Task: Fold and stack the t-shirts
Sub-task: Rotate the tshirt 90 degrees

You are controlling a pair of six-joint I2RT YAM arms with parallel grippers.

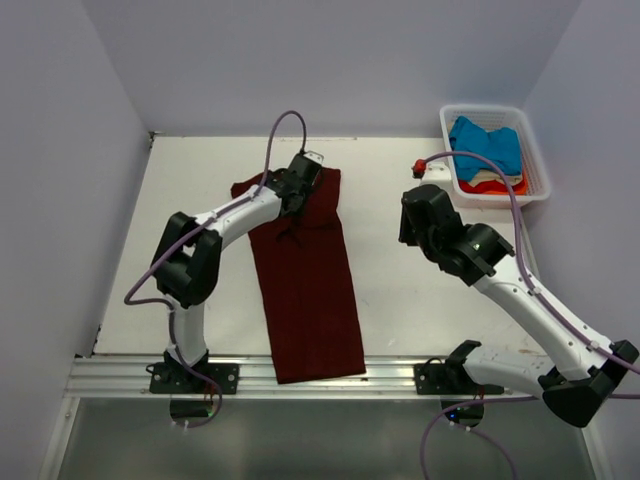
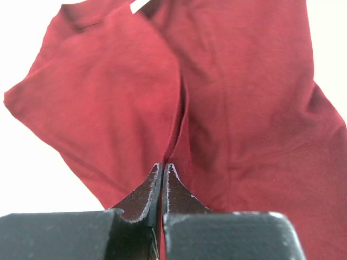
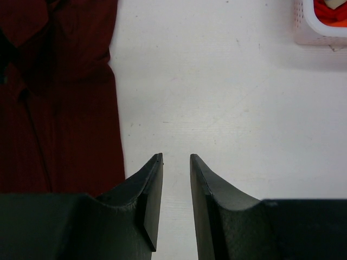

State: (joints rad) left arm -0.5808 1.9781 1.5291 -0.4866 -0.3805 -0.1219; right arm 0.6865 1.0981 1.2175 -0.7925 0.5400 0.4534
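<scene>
Maroon tee (image 1: 310, 290) pinched by L gripper (image 2: 162, 166), arm stretched fwd; R gripper (image 3: 176, 158) mostly shut.

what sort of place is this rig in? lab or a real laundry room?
Likely a lab robot test cell, not a home: plain walls box in a white table edged by an aluminium mounting rail, with a maroon t-shirt and a basket of shirts as props.
</scene>
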